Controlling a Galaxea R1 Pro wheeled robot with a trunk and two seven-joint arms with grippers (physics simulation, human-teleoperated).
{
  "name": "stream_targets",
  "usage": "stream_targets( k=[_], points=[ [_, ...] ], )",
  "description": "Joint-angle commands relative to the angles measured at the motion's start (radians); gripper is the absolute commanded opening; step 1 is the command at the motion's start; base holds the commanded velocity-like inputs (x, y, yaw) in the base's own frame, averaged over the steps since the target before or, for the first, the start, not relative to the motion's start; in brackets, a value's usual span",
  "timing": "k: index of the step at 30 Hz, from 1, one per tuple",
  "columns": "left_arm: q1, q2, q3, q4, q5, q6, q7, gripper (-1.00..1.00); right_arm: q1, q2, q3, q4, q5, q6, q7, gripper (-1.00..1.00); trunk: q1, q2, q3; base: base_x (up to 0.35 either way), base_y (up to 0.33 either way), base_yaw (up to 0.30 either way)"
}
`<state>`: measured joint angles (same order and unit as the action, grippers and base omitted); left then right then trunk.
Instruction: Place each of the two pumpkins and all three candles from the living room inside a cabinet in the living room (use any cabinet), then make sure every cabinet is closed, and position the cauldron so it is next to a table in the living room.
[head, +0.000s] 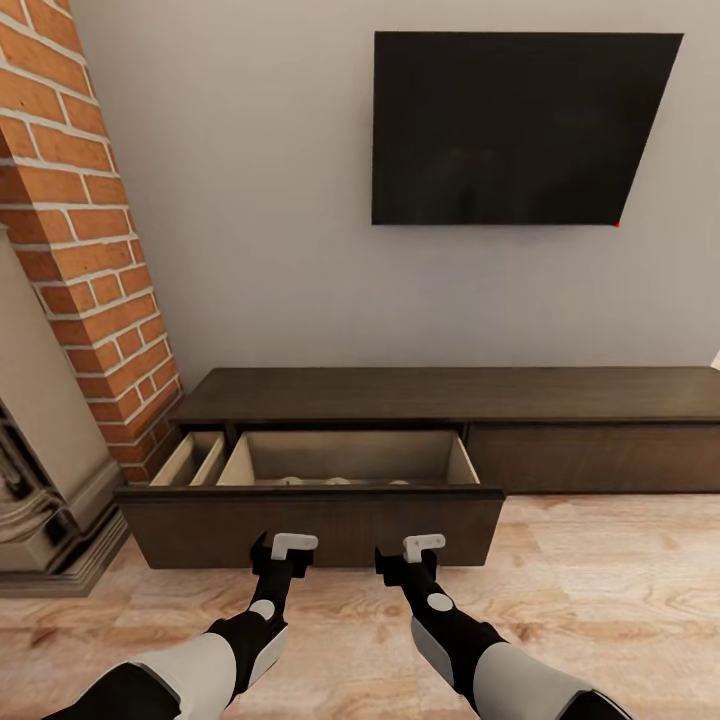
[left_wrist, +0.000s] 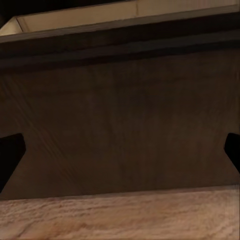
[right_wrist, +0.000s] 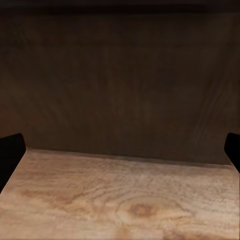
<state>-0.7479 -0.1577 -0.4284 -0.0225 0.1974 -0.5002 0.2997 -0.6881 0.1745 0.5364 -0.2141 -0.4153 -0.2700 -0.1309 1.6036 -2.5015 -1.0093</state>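
Observation:
The cabinet (head: 560, 400) is a long low dark-brown console against the wall. Its wide left drawer (head: 320, 520) is pulled out, showing a pale wood interior. A few small pale tops (head: 338, 481) peek over the drawer's front edge; I cannot tell whether they are candles. My left gripper (head: 272, 552) and right gripper (head: 405, 556) hover side by side just in front of the drawer front, both open and empty. In the wrist views the dark drawer front (left_wrist: 120, 125) (right_wrist: 120, 75) is close ahead, with fingertips (left_wrist: 10, 155) (right_wrist: 10, 155) spread wide. The pumpkins, cauldron and table are out of view.
A brick column (head: 80, 230) and a beige fireplace surround (head: 40, 440) stand at the left, close to the drawer's left end. A black TV (head: 510, 130) hangs on the wall above. The right drawer front (head: 600, 455) is shut. Light wooden floor (head: 600, 600) stretches to the right.

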Motion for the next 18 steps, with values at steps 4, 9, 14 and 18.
stream_targets(
  k=[4, 9, 14, 18],
  points=[
    [-0.001, 0.0, 0.002, 0.001, 0.008, -0.003, 0.005, 1.0, -0.001, 0.0, 0.008, 0.001, -0.007, -0.004, -0.006, 1.0, 0.0, 0.0, -0.001, 0.06, 0.0, 0.0],
    [-0.001, 0.0, 0.006, 0.004, 0.008, -0.003, 0.007, 1.0, -0.001, 0.0, 0.009, -0.001, -0.007, -0.003, -0.006, 1.0, 0.0, 0.0, -0.001, 0.005, 0.0, 0.0],
    [-0.001, 0.0, 0.007, 0.005, 0.008, -0.003, 0.007, 1.0, -0.001, 0.0, 0.008, -0.001, -0.007, -0.003, -0.006, 1.0, 0.0, 0.0, -0.001, 0.001, 0.0, 0.0],
    [-0.001, 0.0, 0.007, 0.006, 0.007, -0.003, 0.007, 1.0, -0.001, 0.0, 0.007, -0.001, -0.007, -0.002, -0.007, 1.0, 0.0, 0.0, -0.001, 0.014, 0.0, 0.0]
  ],
)
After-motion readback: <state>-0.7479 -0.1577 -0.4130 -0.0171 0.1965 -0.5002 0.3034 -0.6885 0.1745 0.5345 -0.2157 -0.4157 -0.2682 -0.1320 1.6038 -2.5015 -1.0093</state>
